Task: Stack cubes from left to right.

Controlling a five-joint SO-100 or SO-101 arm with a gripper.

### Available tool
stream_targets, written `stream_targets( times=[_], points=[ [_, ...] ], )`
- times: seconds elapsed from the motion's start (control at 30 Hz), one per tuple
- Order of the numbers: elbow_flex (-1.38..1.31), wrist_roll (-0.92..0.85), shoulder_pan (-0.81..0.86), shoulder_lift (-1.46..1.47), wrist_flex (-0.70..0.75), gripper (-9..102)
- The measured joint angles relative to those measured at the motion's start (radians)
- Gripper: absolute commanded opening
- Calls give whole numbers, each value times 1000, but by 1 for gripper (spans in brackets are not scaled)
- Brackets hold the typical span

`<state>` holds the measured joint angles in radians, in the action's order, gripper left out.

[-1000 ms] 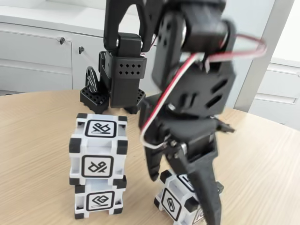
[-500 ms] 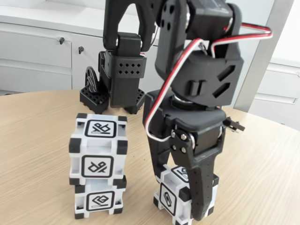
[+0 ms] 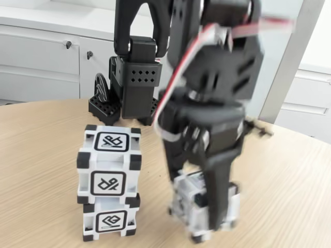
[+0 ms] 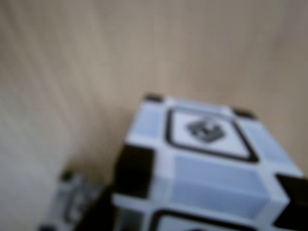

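Note:
Two white cubes with black corners stand stacked at the left of the fixed view: the upper cube (image 3: 109, 165) on the lower cube (image 3: 109, 221). A third cube (image 3: 185, 202) is to their right, blurred, between the black fingers of my gripper (image 3: 197, 206), which is shut on it from above. The wrist view shows that cube (image 4: 207, 159) close up over the wooden table, with a symbol on its top face. Whether the cube still touches the table is unclear.
The arm's black base (image 3: 135, 82) stands at the back of the round wooden table (image 3: 46, 139). White cabinets (image 3: 41, 57) are behind it. Bare tabletop lies to the right of the held cube and left of the stack.
The gripper came down over the right cube and its fingers closed on it. Arm and cube are now motion-blurred, and the cube sits slightly higher. The stack has not moved.

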<state>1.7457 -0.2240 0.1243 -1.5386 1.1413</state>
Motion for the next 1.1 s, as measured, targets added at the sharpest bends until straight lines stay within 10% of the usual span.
stream_targets(
  times=[0.33, 0.77, 1.1],
  points=[
    [0, 100, 6, -367, 40, 16],
    [-595, 120, 25, -382, 569, 17],
    [-646, 67, 357, -227, 577, 17]
  ],
)
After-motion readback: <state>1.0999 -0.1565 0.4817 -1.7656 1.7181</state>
